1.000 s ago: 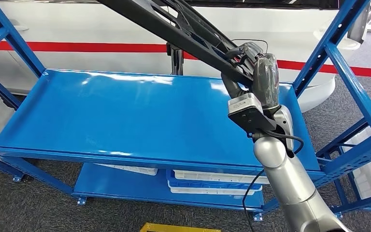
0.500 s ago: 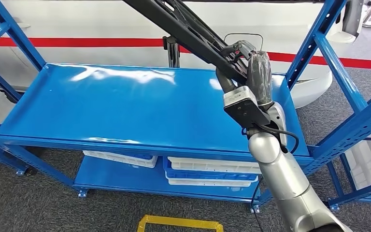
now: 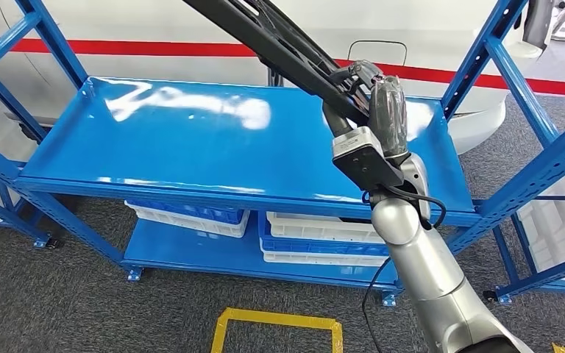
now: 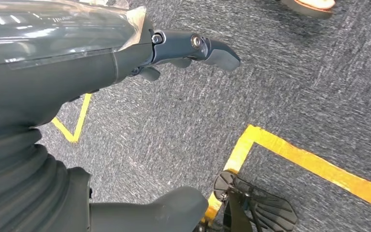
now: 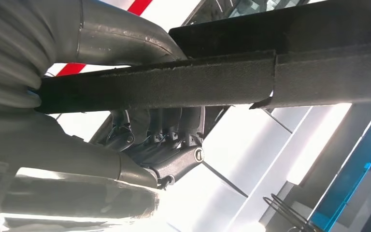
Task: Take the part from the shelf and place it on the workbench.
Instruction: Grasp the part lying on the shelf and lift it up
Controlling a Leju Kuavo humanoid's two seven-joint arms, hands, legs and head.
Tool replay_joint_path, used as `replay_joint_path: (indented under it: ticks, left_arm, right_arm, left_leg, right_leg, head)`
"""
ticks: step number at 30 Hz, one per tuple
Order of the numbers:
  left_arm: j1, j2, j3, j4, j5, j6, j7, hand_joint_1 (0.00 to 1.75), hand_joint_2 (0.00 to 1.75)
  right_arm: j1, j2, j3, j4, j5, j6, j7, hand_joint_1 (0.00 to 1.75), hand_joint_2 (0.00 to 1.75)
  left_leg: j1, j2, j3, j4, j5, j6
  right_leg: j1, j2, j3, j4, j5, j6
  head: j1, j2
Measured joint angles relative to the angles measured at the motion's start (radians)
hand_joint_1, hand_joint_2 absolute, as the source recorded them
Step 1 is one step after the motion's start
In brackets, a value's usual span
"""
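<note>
Floor: grey carpet with yellow tape lines [image 3: 276, 318] in front of the blue shelf [image 3: 154, 193]; the left wrist view looks down on the same carpet and tape.
Left hand: the left hand [image 4: 125, 58] hangs over the floor, fingers apart and grasping nothing.
Lower shelf level: white and blue bins [image 3: 324, 239] sit under the top deck, on both sides of its middle.
Top deck: the blue surface shows bare from front edge to back edge, apart from glare patches near the back left corner.
Right hand: the right hand [image 3: 379, 110] is raised above the deck's right end, near the back right corner, its fingers wrapped around the part.
Part: a long black bar-like part [image 3: 279, 44] runs from that hand up and away to the left, past the picture's top edge; it is held in the air above the deck, touching nothing on the shelf. The right wrist view shows the bar [image 5: 174, 87] lying across the curled fingers [image 5: 174, 130].
Background: a white body with a red stripe [image 3: 154, 48] stands behind the shelf.
Progress: judged from this, the pickup is done, with the part clear of the shelf. Left: carrying it to the workbench and setting it down.
</note>
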Motion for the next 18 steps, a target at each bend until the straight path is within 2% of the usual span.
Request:
replay_joint_path:
  ticks: [1,2,3,4,5,7,8,9,10,11,12,13,14,16,17,18]
  left_arm:
    - [0.000,-0.001,0.000,0.000,0.000,0.000,0.000,0.00,1.75]
    - [0.000,-0.001,0.001,0.000,0.000,0.000,0.000,0.00,1.75]
    - [0.000,-0.001,0.001,0.000,0.000,-0.001,0.000,0.00,1.75]
    - [0.000,-0.001,0.002,0.000,0.000,-0.002,0.000,0.00,1.75]
    - [0.001,-0.001,0.002,0.000,0.000,-0.004,0.000,0.00,1.75]
    - [0.001,-0.002,0.003,0.000,0.001,-0.011,-0.001,0.00,1.75]
    - [0.000,-0.002,0.003,0.000,0.001,-0.014,-0.002,0.00,1.75]
    - [0.000,-0.002,0.003,0.000,0.001,-0.017,-0.003,0.00,1.75]
    - [0.000,-0.002,0.004,0.000,0.002,-0.020,-0.004,0.00,1.75]
    - [0.000,-0.002,0.004,0.000,0.002,-0.022,-0.006,0.00,1.75]
    - [0.000,-0.002,0.004,0.000,0.002,-0.024,-0.007,0.00,1.75]
    - [0.000,-0.002,0.004,0.000,0.002,-0.027,-0.009,0.00,1.75]
    - [-0.001,-0.002,0.004,0.000,0.002,-0.030,-0.011,0.00,1.75]
    - [-0.003,-0.002,0.004,0.000,0.001,-0.037,-0.016,0.00,1.75]
    - [-0.004,-0.003,0.004,0.000,0.001,-0.041,-0.018,0.00,1.75]
    - [-0.005,-0.003,0.004,0.000,0.001,-0.044,-0.019,0.00,1.75]
  right_arm:
    - [-0.001,0.002,0.000,0.000,0.000,0.000,0.000,1.75,1.75]
    - [-0.001,0.004,0.000,0.001,0.000,0.000,0.000,1.75,1.75]
    - [0.000,0.005,0.000,0.003,0.000,0.000,0.000,1.75,1.75]
    - [-0.001,0.006,0.000,0.004,-0.001,0.000,0.000,1.75,1.75]
    - [-0.003,0.009,0.000,0.006,-0.003,0.001,0.000,1.75,1.75]
    - [-0.006,0.016,0.001,0.009,-0.007,0.004,0.000,1.75,1.75]
    - [-0.006,0.019,0.001,0.010,-0.008,0.005,0.001,1.75,1.75]
    - [-0.006,0.021,0.001,0.013,-0.010,0.005,0.001,1.75,1.75]
    - [-0.006,0.023,0.001,0.015,-0.010,0.005,0.002,1.75,1.75]
    - [-0.006,0.024,0.001,0.017,-0.010,0.005,0.002,1.75,1.75]
    - [-0.005,0.024,0.001,0.019,-0.010,0.006,0.002,1.75,1.75]
    - [-0.005,0.025,0.001,0.020,-0.010,0.006,0.003,1.75,1.75]
    - [-0.005,0.025,0.001,0.020,-0.010,0.005,0.003,1.75,1.75]
    - [-0.005,0.025,0.000,0.021,-0.007,0.005,0.003,1.75,1.75]
    - [-0.005,0.025,-0.001,0.021,-0.005,0.005,0.003,1.75,1.75]
    - [-0.005,0.026,-0.001,0.021,-0.003,0.005,0.004,1.75,1.75]
  left_leg:
    - [-0.001,0.000,-0.004,0.001,0.007,-0.005]
    - [-0.002,0.000,-0.006,0.001,0.015,-0.010]
    - [-0.001,0.000,-0.008,0.000,0.020,-0.015]
    - [0.001,-0.002,-0.014,0.006,0.012,-0.021]
    - [0.004,-0.003,-0.024,0.025,-0.012,-0.028]
    - [0.012,-0.004,-0.061,0.121,-0.107,-0.043]
    - [0.016,-0.004,-0.081,0.190,-0.154,-0.050]
    - [0.020,-0.004,-0.096,0.255,-0.183,-0.056]
    - [0.025,-0.004,-0.102,0.300,-0.191,-0.062]
    - [0.029,-0.004,-0.097,0.321,-0.184,-0.066]
    - [0.033,-0.003,-0.080,0.314,-0.163,-0.069]
    - [0.036,-0.003,-0.045,0.276,-0.139,-0.071]
    - [0.040,-0.003,0.003,0.216,-0.120,-0.073]
    - [0.041,-0.006,0.105,0.074,-0.118,-0.073]
    - [0.039,-0.007,0.131,0.031,-0.128,-0.070]
    - [0.034,-0.009,0.138,0.011,-0.135,-0.064]
  right_leg:
    - [0.004,0.001,0.017,-0.034,-0.003,-0.006]
    - [0.007,0.001,0.017,-0.043,-0.001,-0.011]
    - [0.002,0.001,0.010,-0.042,0.006,-0.017]
    - [-0.004,0.000,0.004,-0.044,0.013,-0.025]
    - [-0.009,-0.001,-0.001,-0.045,0.022,-0.036]
    - [-0.015,-0.004,-0.020,-0.046,0.044,-0.050]
    - [-0.015,-0.004,-0.033,-0.045,0.055,-0.053]
    - [-0.015,-0.004,-0.048,-0.044,0.067,-0.051]
    - [-0.015,-0.004,-0.061,-0.042,0.076,-0.049]
    - [-0.016,-0.004,-0.072,-0.041,0.083,-0.046]
    - [-0.017,-0.005,-0.082,-0.039,0.090,-0.043]
    - [-0.019,-0.004,-0.091,-0.036,0.095,-0.038]
    - [-0.021,-0.004,-0.100,-0.031,0.100,-0.033]
    - [-0.019,-0.004,-0.117,-0.022,0.111,-0.019]
    - [-0.018,-0.005,-0.121,-0.020,0.117,-0.011]
    - [-0.016,-0.005,-0.124,-0.020,0.125,-0.002]
  head:
    - [-0.001,0.000]
    - [-0.002,0.000]
    - [-0.003,0.000]
    - [-0.003,0.000]
    - [-0.005,0.000]
    - [-0.008,0.000]
    - [-0.009,0.000]
    - [-0.010,0.000]
    - [-0.010,0.000]
    - [-0.010,0.000]
    - [-0.010,0.000]
    - [-0.010,0.000]
    - [-0.010,0.000]
    - [-0.010,0.000]
    - [-0.009,0.000]
    - [-0.008,0.000]
